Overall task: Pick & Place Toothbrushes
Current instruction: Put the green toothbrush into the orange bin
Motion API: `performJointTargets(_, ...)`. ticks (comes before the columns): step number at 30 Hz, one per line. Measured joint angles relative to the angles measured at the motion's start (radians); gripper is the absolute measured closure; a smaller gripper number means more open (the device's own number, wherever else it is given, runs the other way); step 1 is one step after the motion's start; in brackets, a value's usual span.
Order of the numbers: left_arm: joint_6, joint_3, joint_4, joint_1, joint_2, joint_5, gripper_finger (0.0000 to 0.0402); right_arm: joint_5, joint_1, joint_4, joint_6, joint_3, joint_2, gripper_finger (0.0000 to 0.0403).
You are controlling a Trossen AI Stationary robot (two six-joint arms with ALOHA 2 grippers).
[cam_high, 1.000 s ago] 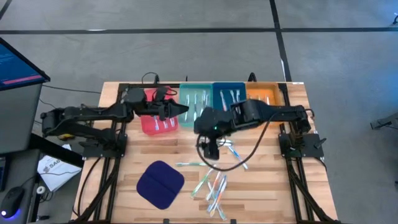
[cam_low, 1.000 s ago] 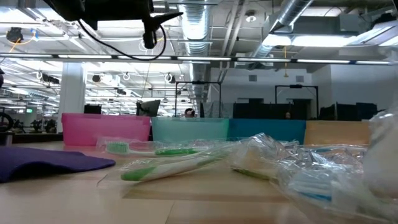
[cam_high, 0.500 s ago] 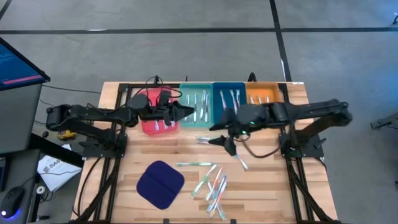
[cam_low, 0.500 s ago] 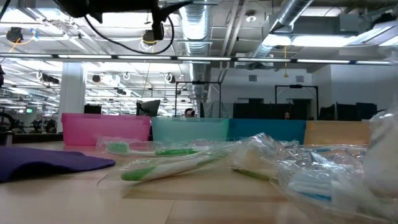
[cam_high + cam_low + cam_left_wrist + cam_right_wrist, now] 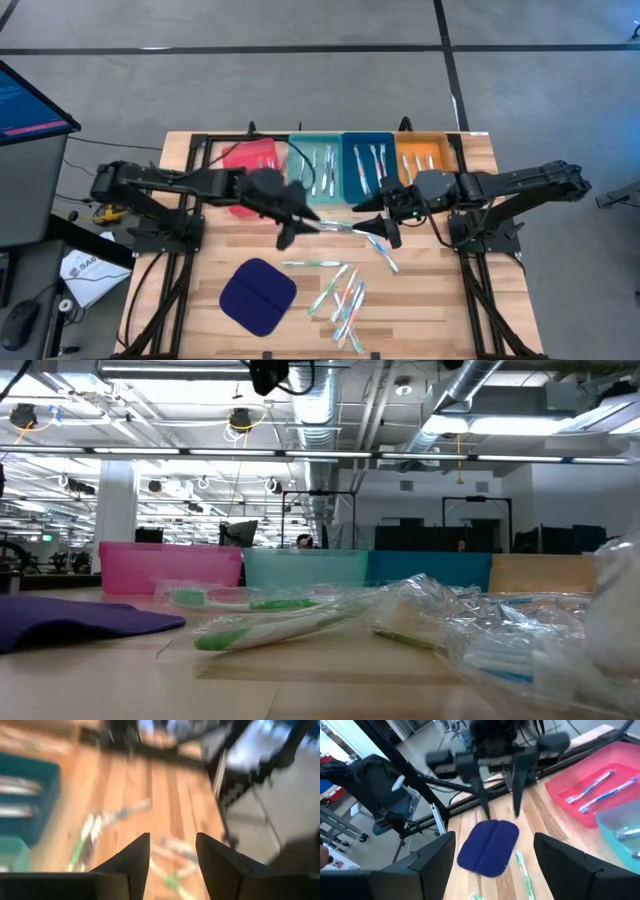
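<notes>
Several wrapped toothbrushes lie flat on the wooden table: two side by side between my two grippers, one nearer, and a loose heap toward the near edge. More lie in the red tray, teal tray, blue tray and orange tray along the far edge. My left gripper hovers open over the table's middle, left of the pair of toothbrushes. My right gripper hovers open just right of it. Both wrist views show nothing between the fingers.
A dark blue rounded pad lies at the near left of the heap. The two grippers face each other closely over the middle; the right wrist view shows the left arm's fingers ahead. Arm frames flank both table sides.
My left gripper has swung from above the red and teal trays toward the near edge and the table's middle, rolling its wrist. My right gripper has drawn back from over the toothbrushes toward the right edge, tipping from pointing down to nearly level. Both stayed open.
</notes>
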Motion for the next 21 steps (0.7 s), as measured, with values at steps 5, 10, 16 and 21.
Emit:
performJointTargets(5, 0.029, 0.032, -0.201, -0.072, 0.103, 0.017, 0.0247, -0.007, 0.008, -0.066, -0.025, 0.0, -0.011, 0.0138)
performJointTargets(10, -0.05, 0.031, -0.347, -0.143, 0.169, -0.086, 0.0247, -0.015, 0.009, -0.164, -0.029, 0.0, -0.01, 0.0138)
performJointTargets(16, -0.144, 0.007, -0.293, -0.19, 0.185, -0.146, 0.0247, -0.031, 0.022, -0.256, -0.037, 0.0, 0.006, 0.0138)
performJointTargets(21, -0.166, 0.001, -0.262, -0.192, 0.185, -0.169, 0.0247, -0.033, 0.042, -0.258, -0.055, 0.001, 0.018, 0.0138)
